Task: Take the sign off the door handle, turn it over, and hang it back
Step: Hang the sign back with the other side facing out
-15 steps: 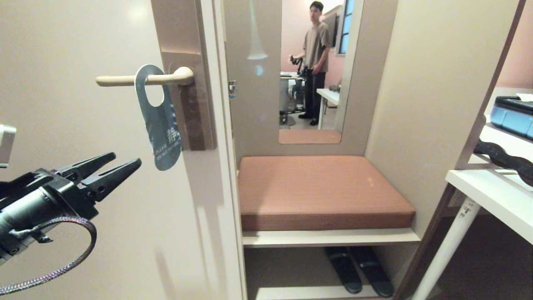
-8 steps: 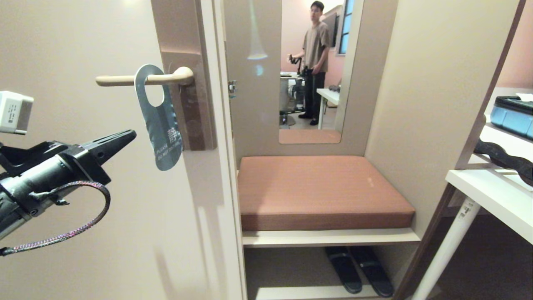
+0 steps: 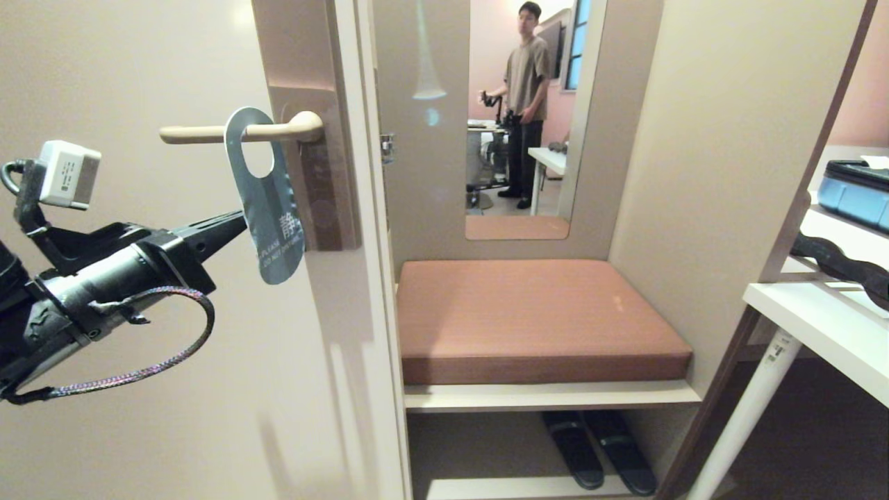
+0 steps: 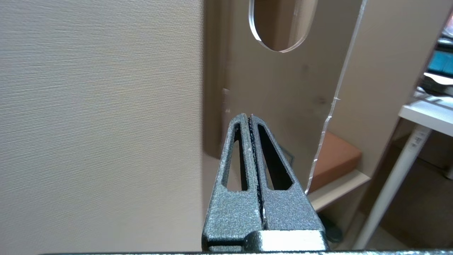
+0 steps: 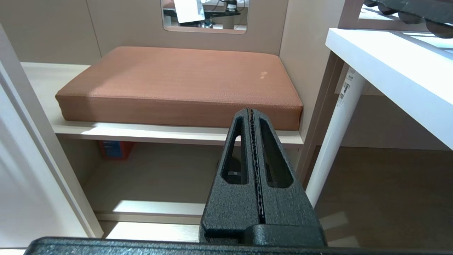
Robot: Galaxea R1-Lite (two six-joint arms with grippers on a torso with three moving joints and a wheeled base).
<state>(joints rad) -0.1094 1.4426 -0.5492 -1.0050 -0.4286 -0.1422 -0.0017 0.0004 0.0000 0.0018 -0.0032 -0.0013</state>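
Our left gripper (image 3: 239,223), fingers pressed together on nothing, points at the flat blue card sign (image 3: 267,201). It hangs on the slim cream lever handle (image 3: 236,131).

this looks like a hotel-style guest room entry, or a mock-up of one. a beige door (image 3: 139,312) carries a cream lever door handle (image 3: 236,130) with a blue "do not disturb" sign (image 3: 267,201) hung on it. beside the door a built-in alcove holds a brown cushioned bench (image 3: 535,316), a wall mirror (image 3: 521,118) above it and dark slippers (image 3: 597,451) under it. the mirror reflects a person (image 3: 524,104) standing among equipment. a white desk (image 3: 819,326) stands along the right edge.
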